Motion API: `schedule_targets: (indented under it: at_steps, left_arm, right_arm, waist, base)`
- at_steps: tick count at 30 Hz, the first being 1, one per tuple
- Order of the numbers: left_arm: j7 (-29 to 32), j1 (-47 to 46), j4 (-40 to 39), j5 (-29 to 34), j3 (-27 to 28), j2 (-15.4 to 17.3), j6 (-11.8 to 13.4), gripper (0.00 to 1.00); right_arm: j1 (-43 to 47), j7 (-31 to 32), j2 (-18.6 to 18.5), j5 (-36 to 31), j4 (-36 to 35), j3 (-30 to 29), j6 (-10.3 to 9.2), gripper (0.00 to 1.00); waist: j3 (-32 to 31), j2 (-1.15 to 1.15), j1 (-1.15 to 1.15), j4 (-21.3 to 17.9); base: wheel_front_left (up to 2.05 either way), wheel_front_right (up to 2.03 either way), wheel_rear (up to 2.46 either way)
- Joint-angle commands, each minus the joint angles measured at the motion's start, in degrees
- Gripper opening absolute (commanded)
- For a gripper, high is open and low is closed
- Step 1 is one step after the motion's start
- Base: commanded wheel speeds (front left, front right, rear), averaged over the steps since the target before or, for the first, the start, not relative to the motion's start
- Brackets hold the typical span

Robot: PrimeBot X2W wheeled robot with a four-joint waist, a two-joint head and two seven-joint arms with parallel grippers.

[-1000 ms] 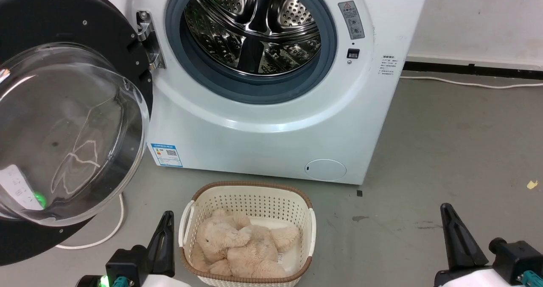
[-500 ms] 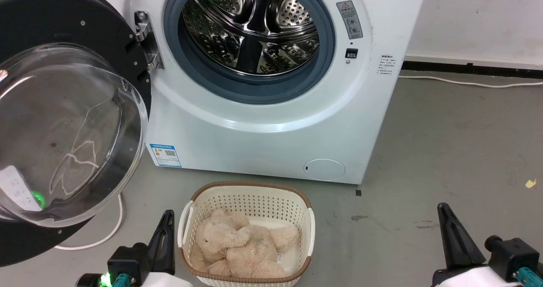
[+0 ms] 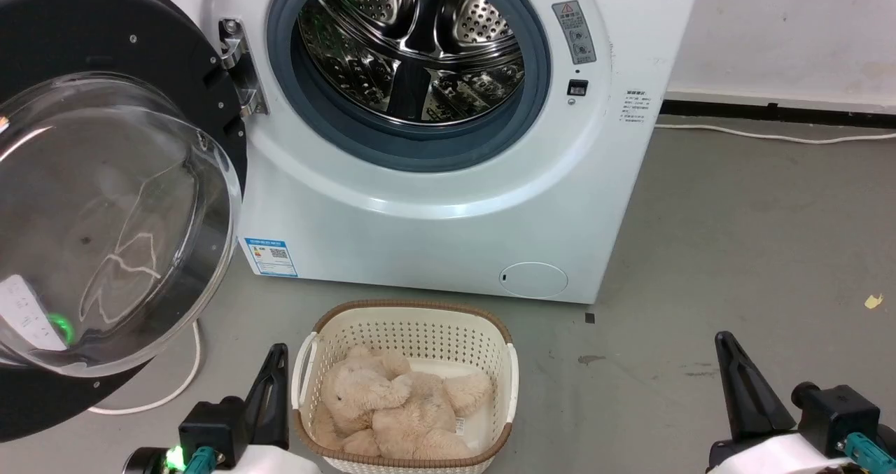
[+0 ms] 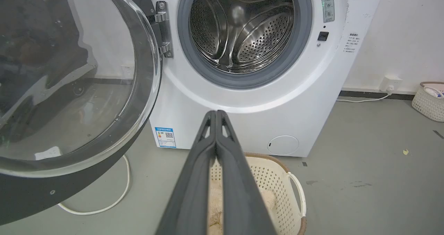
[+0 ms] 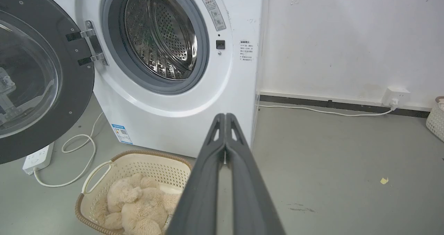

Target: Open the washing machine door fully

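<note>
The white washing machine (image 3: 448, 201) stands ahead with its steel drum (image 3: 413, 47) and grey rubber ring exposed. Its round black door (image 3: 91, 47) with the bulging clear glass bowl (image 3: 105, 222) is swung wide out to the left on its hinge (image 3: 234, 64); the same door (image 4: 69, 89) fills the left of the left wrist view and shows as the door (image 5: 38, 82) in the right wrist view. My left gripper (image 3: 276, 355) is shut at the lower left, clear of the door. At the lower right my right gripper (image 3: 721, 341) is shut, holding nothing.
A cream perforated basket (image 3: 406, 327) with a beige plush toy (image 3: 399, 407) sits on the grey floor right before the machine, between my grippers. A white cable (image 3: 175, 383) loops under the door. A power strip (image 5: 38, 157) lies on the floor; another basket (image 4: 428, 101) stands far right.
The whole head view has shifted slightly, so the camera moved. Door, machine and basket keep their places; both grippers stay shut and low.
</note>
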Motion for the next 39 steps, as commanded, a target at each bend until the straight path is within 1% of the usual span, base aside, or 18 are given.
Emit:
schedule_targets:
  at_steps: [1,39]
  left_arm:
    - [0.41,-1.02,-0.27,0.73,0.53,-0.36,-0.32,0.00]
    - [4.25,-2.11,-0.97,5.67,4.33,-3.14,-3.17,0.00]
  right_arm:
    - [-0.82,0.33,0.04,-0.52,0.12,0.10,0.01,0.00]
    - [-2.53,3.40,0.07,-2.99,0.36,1.02,0.02,0.00]
  waist:
    - [0.00,0.00,0.00,-0.03]
    - [0.06,0.00,0.00,-0.66]
  base:
    - [0.00,0.00,0.00]
    - [0.00,0.00,0.00]
